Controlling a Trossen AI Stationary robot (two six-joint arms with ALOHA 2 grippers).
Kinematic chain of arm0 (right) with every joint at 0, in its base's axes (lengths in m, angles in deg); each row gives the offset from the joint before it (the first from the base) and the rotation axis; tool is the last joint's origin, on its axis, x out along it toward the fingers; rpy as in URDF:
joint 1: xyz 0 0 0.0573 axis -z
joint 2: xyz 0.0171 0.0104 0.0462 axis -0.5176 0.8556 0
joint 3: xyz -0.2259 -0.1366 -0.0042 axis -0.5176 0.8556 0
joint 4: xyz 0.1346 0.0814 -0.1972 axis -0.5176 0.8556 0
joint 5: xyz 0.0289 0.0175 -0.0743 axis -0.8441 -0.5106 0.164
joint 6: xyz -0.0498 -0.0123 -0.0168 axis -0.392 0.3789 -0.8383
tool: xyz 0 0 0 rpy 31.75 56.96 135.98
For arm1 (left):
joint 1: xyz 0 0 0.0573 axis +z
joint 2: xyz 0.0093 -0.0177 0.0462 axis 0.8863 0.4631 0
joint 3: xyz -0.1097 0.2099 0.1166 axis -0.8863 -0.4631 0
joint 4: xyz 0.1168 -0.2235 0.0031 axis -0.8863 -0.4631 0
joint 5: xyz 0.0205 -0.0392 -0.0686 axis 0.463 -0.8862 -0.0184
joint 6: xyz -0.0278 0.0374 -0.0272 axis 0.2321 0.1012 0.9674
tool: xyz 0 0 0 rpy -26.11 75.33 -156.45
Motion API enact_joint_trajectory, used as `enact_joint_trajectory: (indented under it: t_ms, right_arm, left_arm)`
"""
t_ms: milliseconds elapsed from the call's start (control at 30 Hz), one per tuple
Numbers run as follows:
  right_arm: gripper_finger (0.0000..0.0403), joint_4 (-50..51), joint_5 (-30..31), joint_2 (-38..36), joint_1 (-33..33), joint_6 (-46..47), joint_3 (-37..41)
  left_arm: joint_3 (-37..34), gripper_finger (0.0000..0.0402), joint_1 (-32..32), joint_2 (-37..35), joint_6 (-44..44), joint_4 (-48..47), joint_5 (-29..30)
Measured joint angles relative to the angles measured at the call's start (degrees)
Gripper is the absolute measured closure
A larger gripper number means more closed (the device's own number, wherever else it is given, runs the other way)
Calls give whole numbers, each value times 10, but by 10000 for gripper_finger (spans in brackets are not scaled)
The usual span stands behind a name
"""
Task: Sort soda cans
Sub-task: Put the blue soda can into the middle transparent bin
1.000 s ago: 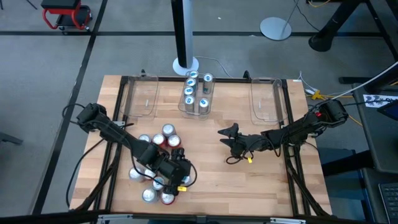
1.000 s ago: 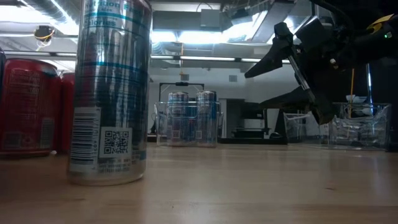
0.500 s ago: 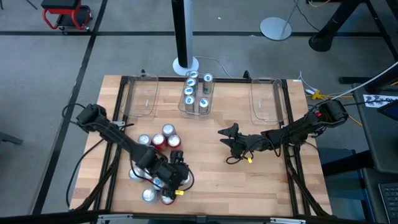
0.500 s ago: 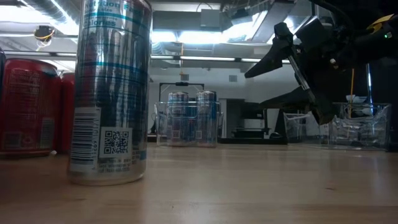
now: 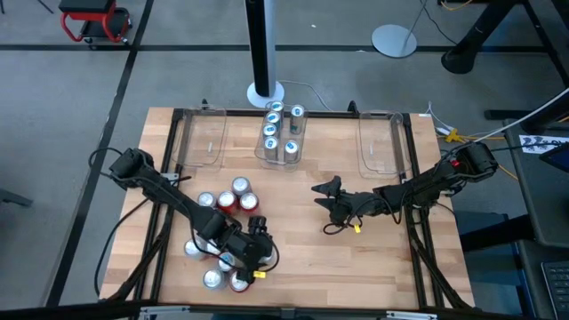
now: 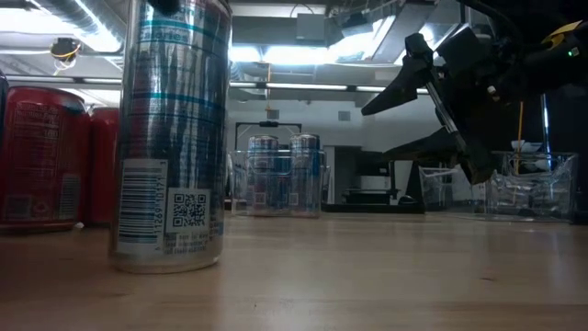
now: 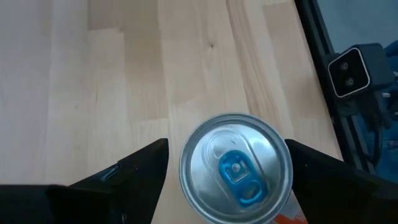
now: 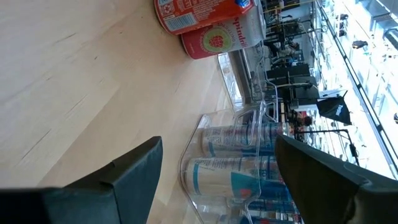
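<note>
L gripper [image 7: 227,168] straddling an upright silver can [image 7: 236,167] at table's near-left cluster.

Can stands w/ long axis vertical, blue-tabbed top facing up at wrist cam; in low view it stands upright, barcode + QR side to cam [image 6: 175,138]. L fingers [image 7: 130,171] spread wide either side of it, gap visible only on left, right finger touching rim. Other cans nearby upright too: red ones [image 5: 228,201] just beside, blue-and-white ones [image 5: 271,131] in centre bin [image 5: 281,160] at far edge. R gripper [image 5: 325,196] hovers mid-table, fingers apart, holding nothing.
</note>
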Motion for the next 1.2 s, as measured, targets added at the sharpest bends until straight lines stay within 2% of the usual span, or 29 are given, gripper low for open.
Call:
enact_joint_trajectory:
  t_ms: [267, 500, 767, 967, 1200]
  right_arm:
    - [93, 0, 5, 0, 0, 0, 0]
    - [93, -3, 13, 0, 0, -1, 0]
    - [93, -3, 16, 0, 0, -2, 0]
    - [93, -3, 17, 0, 0, -2, 0]
    - [93, -4, 18, 0, 0, -1, 0]
  left_arm:
    - [-19, 107, 11, 0, 10, 10, -15]
    - [-19, 174, 17, 3, -5, 35, -21]
    - [-4, 174, 27, -3, -19, 28, -20]
    - [53, 174, 38, -42, -51, -32, 43]
    - [94, 172, 96, -99, -99, -59, 89]
